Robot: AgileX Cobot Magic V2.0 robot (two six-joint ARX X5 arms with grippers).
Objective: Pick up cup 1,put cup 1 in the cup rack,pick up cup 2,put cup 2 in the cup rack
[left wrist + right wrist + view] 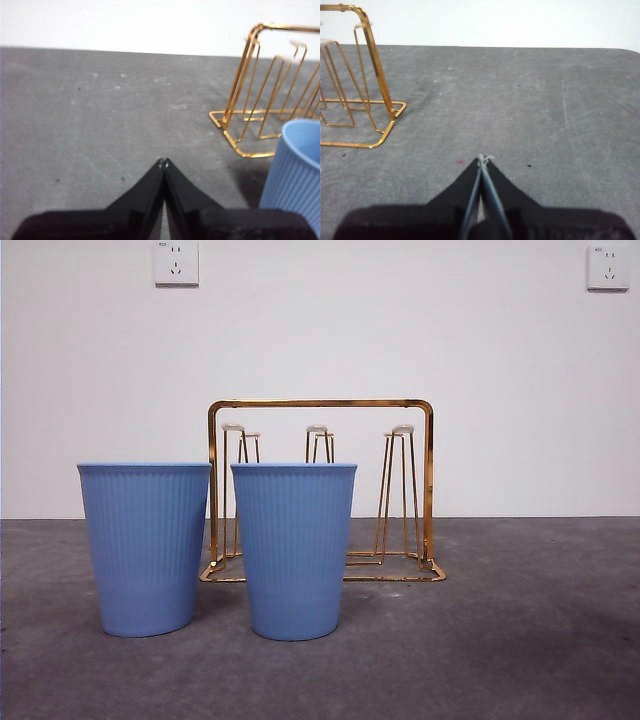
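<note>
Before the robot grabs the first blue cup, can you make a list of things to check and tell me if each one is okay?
1. Both blue cups upright on the table: left cup and right cup stand mouth up. Ok.
2. Cup rack upright behind them, prongs free of cups. Ok.
3. Left gripper open for grabbing: jaws are together. Not ok.
4. Right gripper open: jaws are together too. Not ok.
5. Either gripper holding anything: nothing. Ok.
6. Cups touching each other: a slim gap shows in the front view. Ok.

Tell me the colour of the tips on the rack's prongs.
White, capping the gold cup rack's prongs; clearest in the front view.
</note>
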